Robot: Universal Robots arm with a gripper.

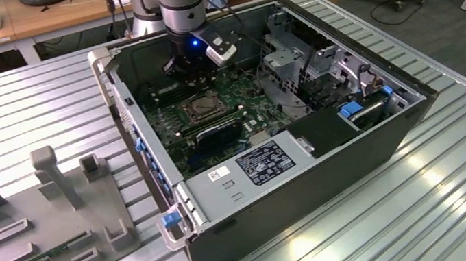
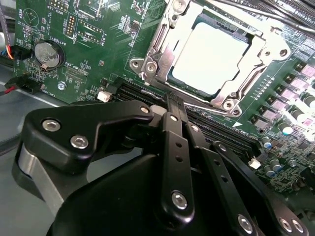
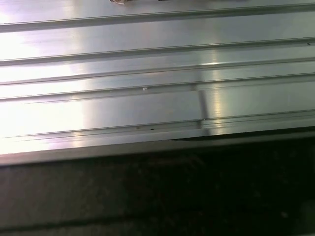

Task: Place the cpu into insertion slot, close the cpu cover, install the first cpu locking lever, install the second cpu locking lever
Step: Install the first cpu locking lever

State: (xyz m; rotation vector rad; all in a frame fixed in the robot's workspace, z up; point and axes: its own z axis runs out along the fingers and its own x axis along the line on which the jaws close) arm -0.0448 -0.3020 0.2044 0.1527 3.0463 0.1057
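Observation:
The cpu (image 2: 209, 56) lies flat in its socket on the green motherboard, its pale face showing through the open middle of the silvery cpu cover (image 2: 158, 56), which is down around it. A thin metal locking lever (image 2: 248, 78) runs along one side of the socket. In the exterior view the socket (image 1: 202, 107) sits mid-board inside the open computer case. My gripper (image 1: 191, 73) hangs just behind it, above the board. In the second wrist view the gripper (image 2: 171, 101) is shut with nothing in it, its tips over the memory slots beside the socket.
The case walls (image 1: 137, 138) surround the board. A grey box with a white label (image 1: 257, 165) and a drive cage (image 1: 317, 69) stand inside. A coin battery (image 2: 48, 54) sits on the board. A grey fixture plate (image 1: 44, 228) lies on the ribbed metal table (image 3: 147, 73).

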